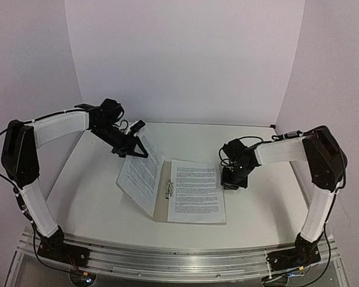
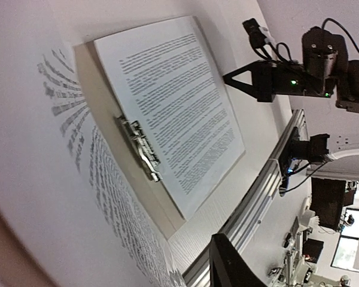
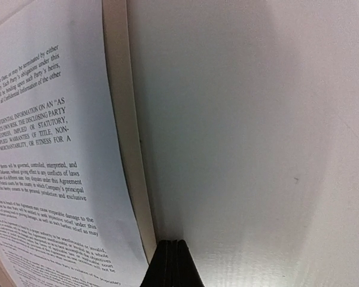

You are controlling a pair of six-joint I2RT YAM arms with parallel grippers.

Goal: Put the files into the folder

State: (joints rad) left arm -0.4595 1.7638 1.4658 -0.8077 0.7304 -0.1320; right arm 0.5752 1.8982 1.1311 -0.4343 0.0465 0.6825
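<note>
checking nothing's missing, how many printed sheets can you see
2: a flat sheet on the folder, right half; a tilted sheet raised left of the metal clip. Others may hide underneath.

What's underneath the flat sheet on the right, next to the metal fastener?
The tan folder: only a thin strip shows past the flat sheet's outer edge. The rest of that half lies covered, so anything else beneath cannot be seen.

Matt wht paper files point(image 1: 196, 190), tan card folder point(image 3: 128, 149), shiny metal fastener point(image 2: 139, 146), smooth matt wht table point(image 1: 90, 197).
</note>
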